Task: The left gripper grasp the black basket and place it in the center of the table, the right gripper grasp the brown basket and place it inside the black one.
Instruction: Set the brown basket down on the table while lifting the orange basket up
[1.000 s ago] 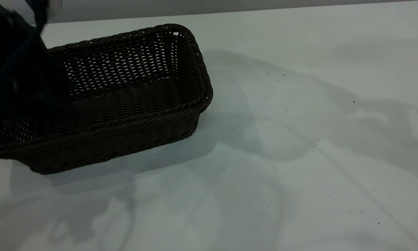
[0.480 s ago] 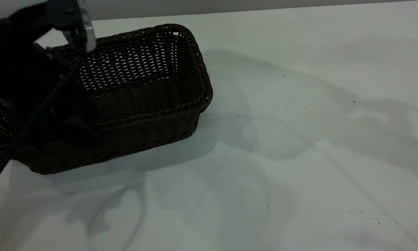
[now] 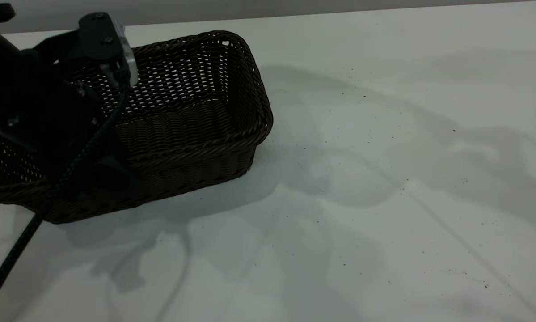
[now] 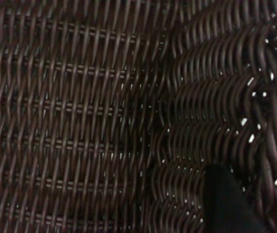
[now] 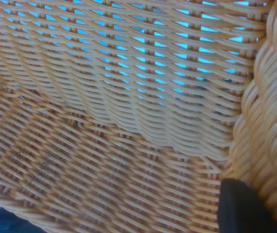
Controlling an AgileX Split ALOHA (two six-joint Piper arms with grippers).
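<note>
Black basket [image 3: 178,120] sat at tabletop [image 3: 384,179] left side, far from centre. Left gripper [image 3: 89,165] was at its near long rim; finger spread unclear. Right gripper [image 5: 243,208] was against brown basket [image 5: 104,121], grip unclear. Wicker looked light, stiff, grippy; rim best hold.

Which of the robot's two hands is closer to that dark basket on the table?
The left. The left hand reaches down at the black basket, at its near wall. The right hand is out of the exterior view, against the brown basket.
</note>
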